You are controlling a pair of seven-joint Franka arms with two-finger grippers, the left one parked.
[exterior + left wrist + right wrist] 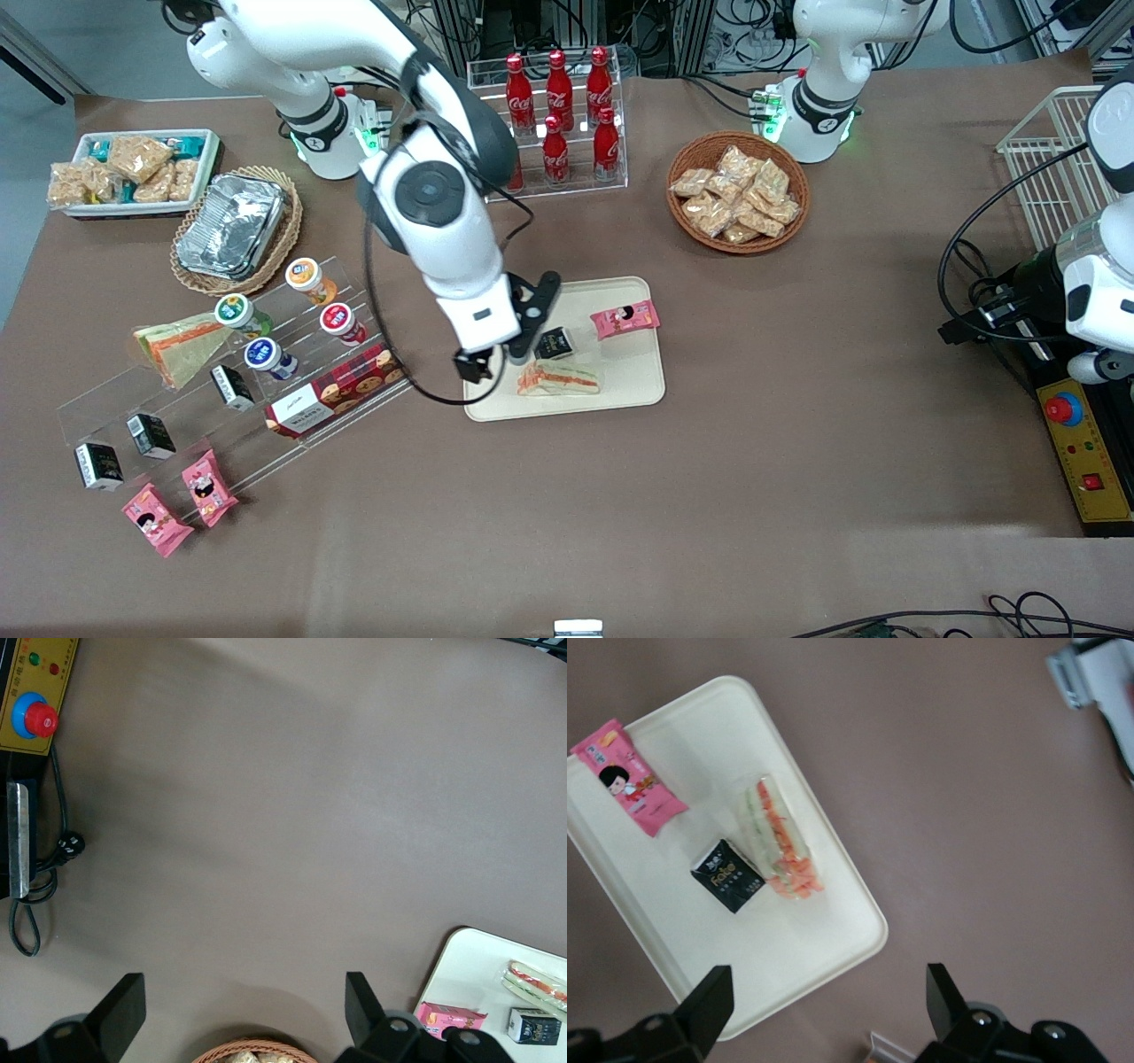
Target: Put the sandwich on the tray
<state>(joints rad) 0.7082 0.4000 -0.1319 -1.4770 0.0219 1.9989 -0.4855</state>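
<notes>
The clear-wrapped sandwich [558, 378], white bread with red-orange and green filling, lies flat on the cream-beige tray [620, 372], near the tray's edge closest to the front camera. It also shows in the right wrist view [780, 837] and the left wrist view [536, 981]. My gripper [493, 361] is open and empty. It hangs above the tray's end toward the working arm, beside the sandwich and clear of it. In the right wrist view the gripper [827, 992] stands over the tray's [788, 948] rounded corner and the brown table.
A pink snack packet [625, 319] and a small black box [555, 342] also lie on the tray. A stepped acrylic shelf [292, 372] with cups, boxes and a flat triangular sandwich pack [177, 346] stands toward the working arm's end. A cola bottle rack [558, 115] and a snack basket [738, 192] stand farther from the camera.
</notes>
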